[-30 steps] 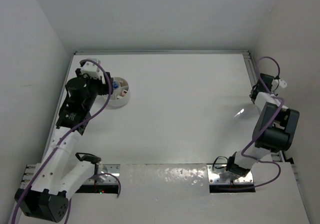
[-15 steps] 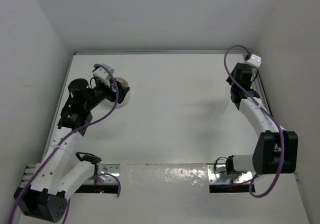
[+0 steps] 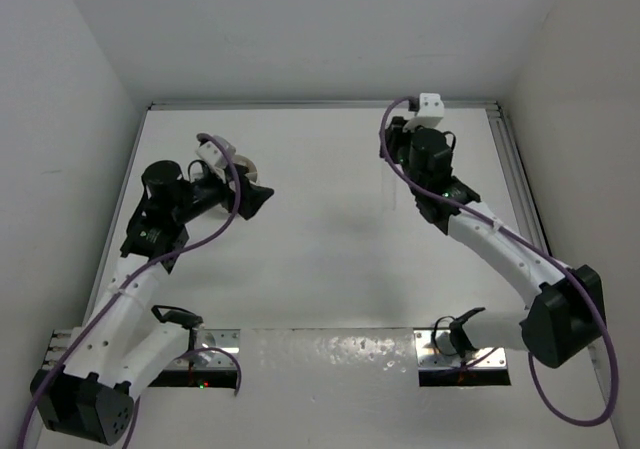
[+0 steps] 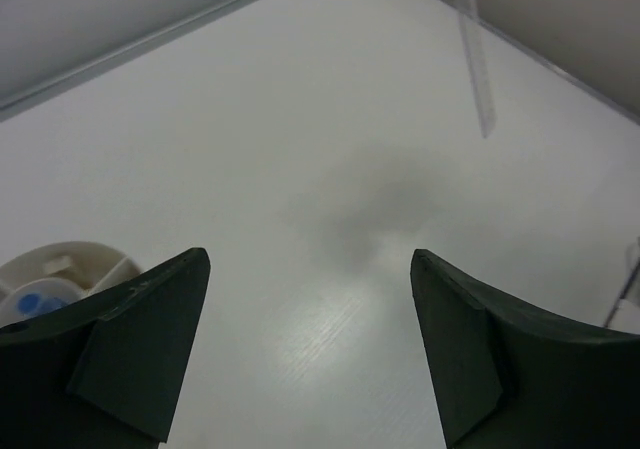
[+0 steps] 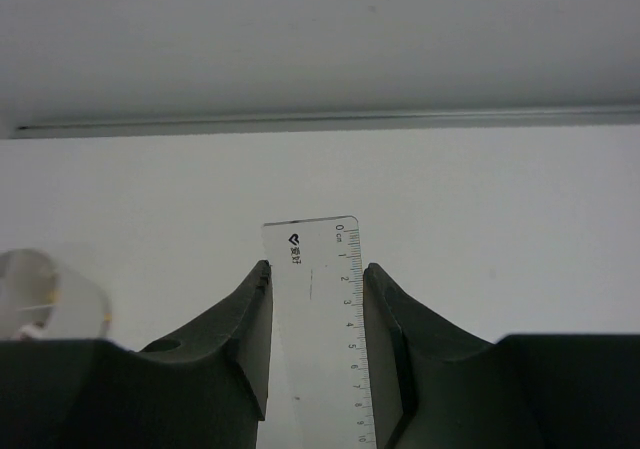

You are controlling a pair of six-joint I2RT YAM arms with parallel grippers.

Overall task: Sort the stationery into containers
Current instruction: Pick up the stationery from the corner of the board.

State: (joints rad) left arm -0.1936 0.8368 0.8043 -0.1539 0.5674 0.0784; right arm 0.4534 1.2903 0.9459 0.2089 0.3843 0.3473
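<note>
On the white table (image 3: 340,259), the right arm (image 3: 500,249) has swung in from the far right edge toward the round white tub (image 4: 70,264). It now reaches about halfway there, though it is still well to the tub's right. The left arm (image 3: 150,259) has shifted its gripper from the tub's left side across over the tub, with its fingers now at the tub's right rim. The clear ruler (image 5: 320,319) is off the table, carried in the air with its zero end pointing up. By this judgement it is among the last pieces still to be sorted, as a blue-capped bottle (image 4: 30,302) and other small items already lie in the tub. The right gripper (image 5: 317,269) pinches the ruler across its width, one finger on each long edge. The left gripper (image 4: 310,259) is spread wide and holds nothing, with bare table showing between its fingers.
</note>
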